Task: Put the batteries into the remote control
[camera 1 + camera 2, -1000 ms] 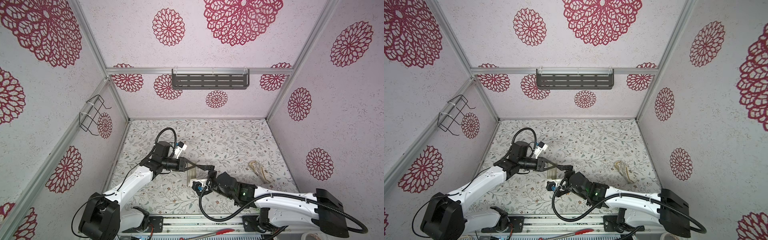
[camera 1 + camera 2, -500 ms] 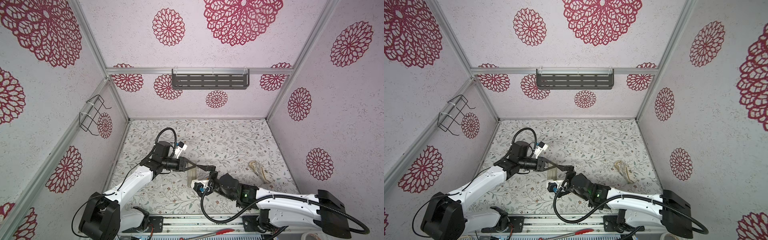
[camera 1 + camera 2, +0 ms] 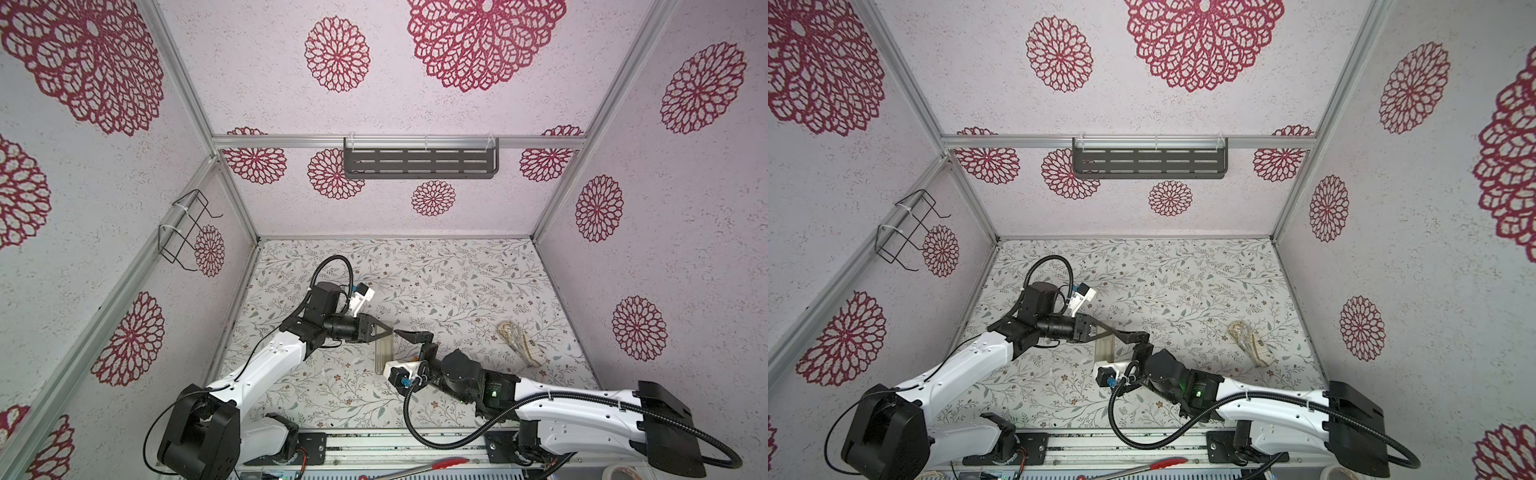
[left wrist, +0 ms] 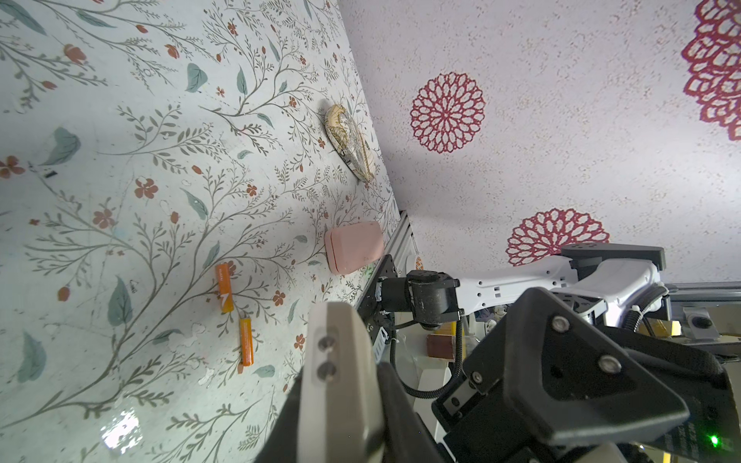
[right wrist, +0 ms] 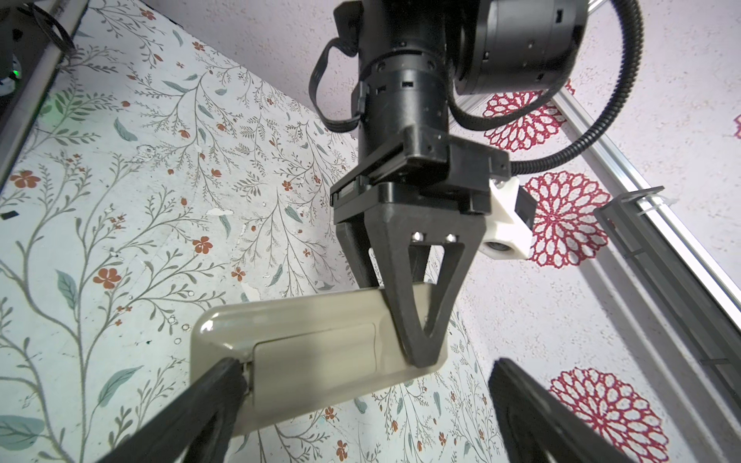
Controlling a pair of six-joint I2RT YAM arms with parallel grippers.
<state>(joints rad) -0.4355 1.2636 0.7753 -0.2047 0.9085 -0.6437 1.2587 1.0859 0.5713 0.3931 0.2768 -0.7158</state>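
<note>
Remote control (image 5: 280,316) is gripped by the left pincer (image 5: 417,352), with a finger (image 5: 208,401) of the open right pincer (image 5: 369,366) touching its shut cover (image 5: 316,356). Near it on the surface (image 4: 120,160) lie two orange batteries (image 4: 224,286) (image 4: 246,340) and a pink pad (image 4: 353,246); its back is beige.

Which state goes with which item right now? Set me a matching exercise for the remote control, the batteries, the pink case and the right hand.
Things:
1. remote control
2. batteries
3. pink case
4. right hand

States:
A. orange, lying loose on the table
B. open wide
C. clamped in the left hand
D. beside the metal rail at the table's edge

Pairs: 1-C; 2-A; 3-D; 4-B
</note>
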